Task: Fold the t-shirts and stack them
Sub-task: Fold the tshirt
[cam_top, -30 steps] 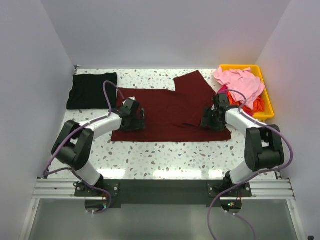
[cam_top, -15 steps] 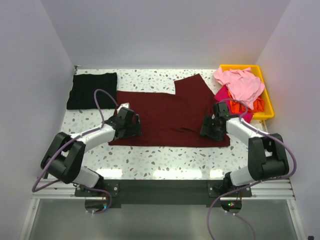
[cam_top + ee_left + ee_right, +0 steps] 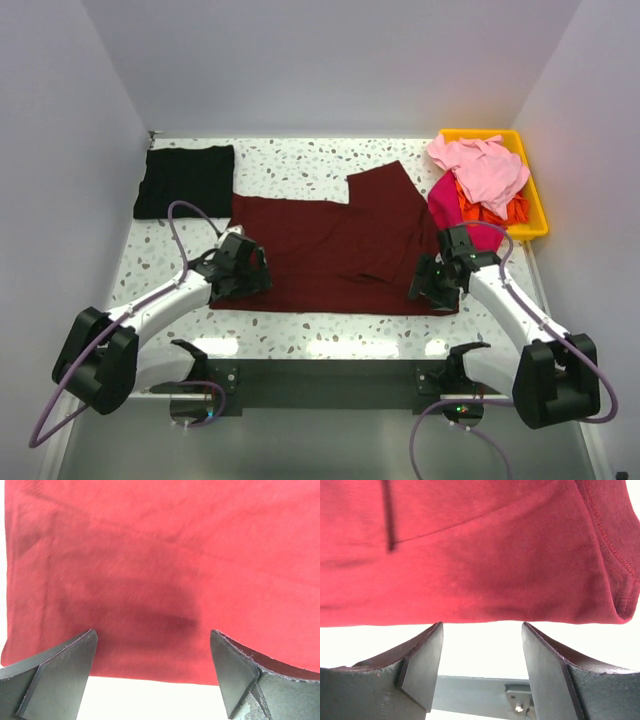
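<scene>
As you pull back, the shirt [image 3: 330,250] slides nearer with you; its near hem sits at the tips of the left gripper [image 3: 152,640] and right gripper [image 3: 482,630], both spread wide.

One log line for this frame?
maroon shirt: spread | left gripper: open at near-left hem | right gripper: open at near-right hem | black shirt: folded, far left | bin: pink shirt on top

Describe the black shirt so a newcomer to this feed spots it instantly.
Start at the speckled table and go to its far left corner. The black shirt lies there as a neat rectangle. Unlike the spread maroon shirt beside it, it is compact and black.
</scene>
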{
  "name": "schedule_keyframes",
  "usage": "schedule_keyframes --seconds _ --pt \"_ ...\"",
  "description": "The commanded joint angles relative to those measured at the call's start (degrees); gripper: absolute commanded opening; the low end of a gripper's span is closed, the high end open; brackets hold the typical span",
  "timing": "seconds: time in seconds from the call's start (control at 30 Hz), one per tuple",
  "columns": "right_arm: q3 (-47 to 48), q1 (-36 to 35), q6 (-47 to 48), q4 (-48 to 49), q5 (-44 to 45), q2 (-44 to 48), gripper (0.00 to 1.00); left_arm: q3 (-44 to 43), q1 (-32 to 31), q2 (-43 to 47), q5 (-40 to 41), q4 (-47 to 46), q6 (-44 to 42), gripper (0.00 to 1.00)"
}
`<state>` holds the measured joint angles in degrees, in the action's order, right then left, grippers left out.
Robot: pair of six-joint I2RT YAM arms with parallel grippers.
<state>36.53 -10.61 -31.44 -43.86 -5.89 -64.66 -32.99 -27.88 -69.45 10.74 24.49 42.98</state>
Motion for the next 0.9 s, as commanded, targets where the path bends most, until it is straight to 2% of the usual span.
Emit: schedule_keyframes --seconds 0.0,0.33,0.87 --pt "5.56 -0.29 0.32 -2.82 -1.93 0.94 0.66 -3.99 -0.42 2.48 1.47 5.92 1.14 1.0" --pt "9.69 -3.35 0.94 7.55 -5.89 -9.15 0.58 -10.42 -1.39 -0.86 1.65 4.6 -1.23 1.0" --pt "11.89 -8.46 -0.38 17.66 -5.36 -21.38 0.5 -10.25 -1.65 -0.86 2.18 4.86 -1.15 1.0"
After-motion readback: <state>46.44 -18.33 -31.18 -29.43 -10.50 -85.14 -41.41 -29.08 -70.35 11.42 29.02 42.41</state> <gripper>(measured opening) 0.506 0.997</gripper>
